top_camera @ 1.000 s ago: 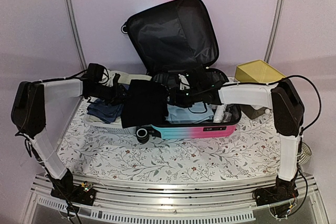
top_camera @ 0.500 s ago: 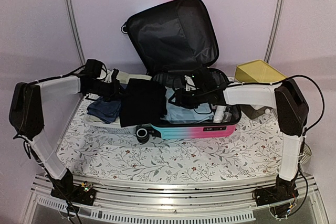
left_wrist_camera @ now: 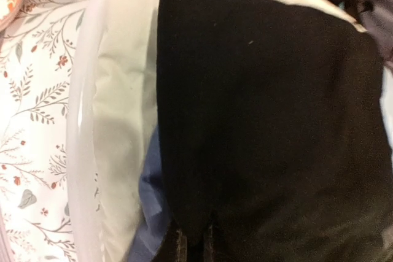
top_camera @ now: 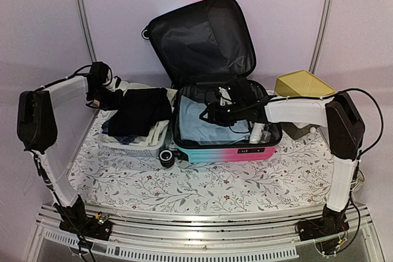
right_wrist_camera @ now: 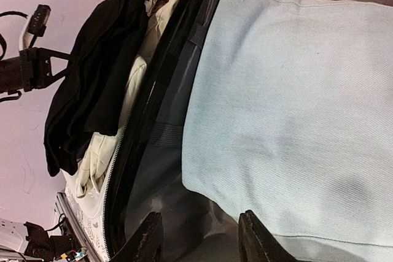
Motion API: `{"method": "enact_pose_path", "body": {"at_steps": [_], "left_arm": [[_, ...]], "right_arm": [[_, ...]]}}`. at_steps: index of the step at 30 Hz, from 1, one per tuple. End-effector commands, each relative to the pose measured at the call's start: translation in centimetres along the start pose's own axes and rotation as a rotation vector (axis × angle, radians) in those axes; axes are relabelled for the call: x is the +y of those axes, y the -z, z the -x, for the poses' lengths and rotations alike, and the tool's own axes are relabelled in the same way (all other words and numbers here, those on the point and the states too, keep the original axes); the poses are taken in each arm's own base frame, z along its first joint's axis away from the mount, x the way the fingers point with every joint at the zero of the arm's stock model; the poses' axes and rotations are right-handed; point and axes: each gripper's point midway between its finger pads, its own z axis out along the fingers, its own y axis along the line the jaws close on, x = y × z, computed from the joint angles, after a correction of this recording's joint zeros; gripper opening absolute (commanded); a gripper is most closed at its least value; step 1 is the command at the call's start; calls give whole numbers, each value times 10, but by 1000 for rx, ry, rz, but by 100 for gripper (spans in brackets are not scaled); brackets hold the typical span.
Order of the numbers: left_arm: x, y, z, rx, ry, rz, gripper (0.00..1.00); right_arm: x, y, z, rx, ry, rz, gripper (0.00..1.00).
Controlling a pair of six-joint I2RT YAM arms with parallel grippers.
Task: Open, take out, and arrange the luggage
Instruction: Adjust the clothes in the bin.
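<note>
— Half done, I judge. Nearest, on the counter, the luggage lies flat and open.
— Emptied?
— Not yet. A blue cloth lies inside, with small white things at its right end, too small to name. The right claw hangs spread just above the lining beside that cloth, holding nothing.
— The left one?
— The left claw is pressed together on the edge of a black garment, which drapes over the basket just left of the luggage. Cream and blue clothes lie under it.
— Farther back?
— The lid stands up against the wall, nothing showing on its lining.
— So what is left?
— Releasing the garment, lifting out the blue cloth and the rest, then arranging.
</note>
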Motion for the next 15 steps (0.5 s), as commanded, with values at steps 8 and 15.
{"method": "enact_pose_path", "body": {"at_steps": [8, 15], "left_arm": [[34, -12, 25, -8, -25, 169, 0], [38, -2, 41, -70, -19, 201, 1]], "right_arm": [[7, 21, 16, -54, 25, -1, 43], [5, 20, 15, -50, 27, -7, 43]]}}
